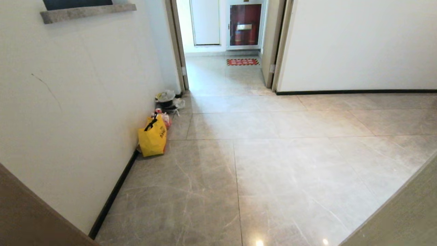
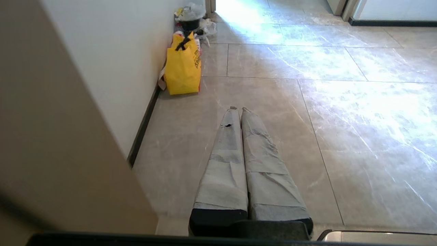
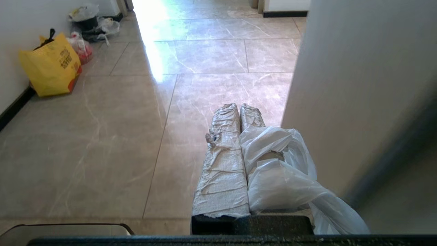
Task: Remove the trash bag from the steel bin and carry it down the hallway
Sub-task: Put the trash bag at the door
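Right now the right gripper (image 3: 239,108) is sitting closed, its two taped fingers (image 3: 223,160) pressed together, with a white trash bag (image 3: 280,171) looped around the right-hand finger and hanging off it down toward the near edge of the right wrist view. Whether the plastic is actually pinched between the pads is not telling from here; it is at least draped over and wrapped on that finger. The left gripper (image 2: 239,109) is also sitting closed, fingers together, holding nothing, pointing out over the tiles. Neither arm is showing in the head view.

The hallway (image 1: 273,164) is stretching ahead: glossy grey marbled tiles, cream walls, black skirting (image 1: 112,196) along the left wall. A yellow shopping bag (image 1: 152,136) is standing against the left wall, black handles on top. Just beyond it, farther along the same wall, a small red-and-clear bag (image 1: 166,119) is lying, then a dark container (image 1: 167,102) with crumpled white plastic over it, sitting near the doorway corner. Far ahead an open doorway (image 1: 222,68) is showing a red floor mat (image 1: 242,62) and a red cabinet (image 1: 244,29) behind it. A brown door edge (image 1: 27,212) is cutting in at the near left, another panel (image 1: 403,212) at the near right.
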Tool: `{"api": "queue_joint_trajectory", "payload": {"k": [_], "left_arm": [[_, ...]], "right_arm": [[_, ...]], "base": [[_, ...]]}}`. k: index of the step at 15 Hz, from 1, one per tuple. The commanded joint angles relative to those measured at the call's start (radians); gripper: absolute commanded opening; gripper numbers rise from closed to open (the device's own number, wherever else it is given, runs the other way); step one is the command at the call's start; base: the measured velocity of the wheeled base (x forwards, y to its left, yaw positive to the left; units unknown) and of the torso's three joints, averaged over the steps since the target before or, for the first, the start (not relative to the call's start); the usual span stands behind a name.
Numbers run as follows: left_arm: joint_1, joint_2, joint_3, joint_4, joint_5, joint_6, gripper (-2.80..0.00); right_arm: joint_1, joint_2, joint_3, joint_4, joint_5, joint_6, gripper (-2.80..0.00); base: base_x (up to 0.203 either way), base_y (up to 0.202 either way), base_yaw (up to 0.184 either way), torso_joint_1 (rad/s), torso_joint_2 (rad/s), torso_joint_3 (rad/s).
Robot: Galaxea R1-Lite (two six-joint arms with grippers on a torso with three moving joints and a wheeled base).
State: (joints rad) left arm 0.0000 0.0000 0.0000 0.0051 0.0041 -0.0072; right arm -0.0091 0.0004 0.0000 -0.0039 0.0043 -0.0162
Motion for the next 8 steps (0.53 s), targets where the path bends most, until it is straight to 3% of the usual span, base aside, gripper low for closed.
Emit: {"api": "queue_joint_trajectory", "payload": {"k": [1,8], "left_arm": [[0.0,0.0,0.0,-0.001,0.0,0.0,-2.8],[0.0,0.0,0.0,-0.001,0.0,0.0,-2.8]], "right_arm": [[0.0,0.0,0.002,-0.001,0.0,-0.001,-2.8],[0.0,0.0,0.002,-0.001,0.0,-0.001,-2.8]], "base": [[0.192,0.0,0.0,0.002,0.0,0.001],[0.191,0.0,0.001,0.004,0.0,0.003]]}}
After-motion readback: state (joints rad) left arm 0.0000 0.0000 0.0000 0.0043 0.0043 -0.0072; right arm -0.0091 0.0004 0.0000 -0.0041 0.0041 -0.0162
